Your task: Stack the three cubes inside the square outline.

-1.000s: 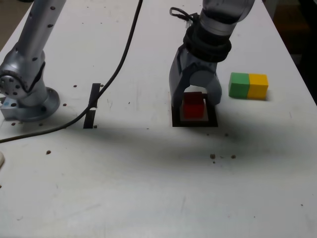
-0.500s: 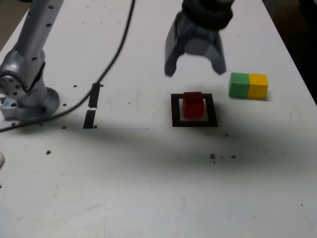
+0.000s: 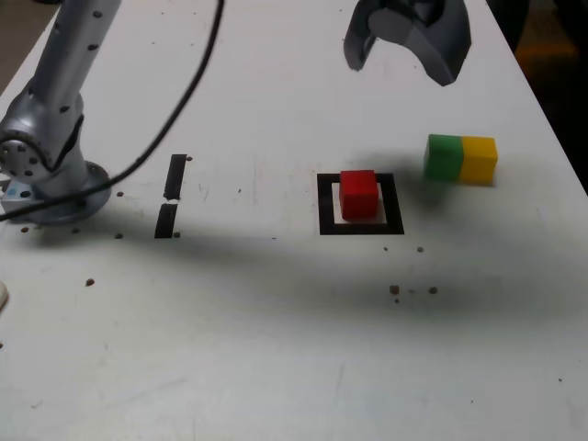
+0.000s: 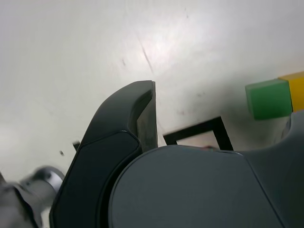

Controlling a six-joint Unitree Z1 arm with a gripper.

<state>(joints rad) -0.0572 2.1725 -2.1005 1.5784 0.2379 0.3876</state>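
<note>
The red cube [image 3: 359, 194] sits alone inside the square outline [image 3: 325, 204], a black tape frame with a white centre. To the exterior view's right of it, the green cube [image 3: 444, 157] and the yellow cube [image 3: 480, 159] stand side by side, touching, on the table. My gripper [image 3: 401, 57] hangs high above and behind the outline, open and holding nothing. In the wrist view one dark finger [image 4: 145, 114] fills the foreground. Past it show a corner of the outline [image 4: 199, 132], the green cube [image 4: 268, 98] and an edge of the yellow cube [image 4: 297, 89]; the red cube is almost wholly hidden there.
The arm's silver base [image 3: 50, 179] stands at the exterior view's left, with a black cable [image 3: 175, 119] trailing over the table. Two short black tape strips [image 3: 172, 195] lie near the base. The table's edge [image 3: 551, 119] runs down the exterior view's right. Small dark specks [image 3: 395, 290] dot the surface.
The gripper came off the red cube, leaving it in the outline, then rose and drifted toward the exterior view's right. The cable swung with the arm.
</note>
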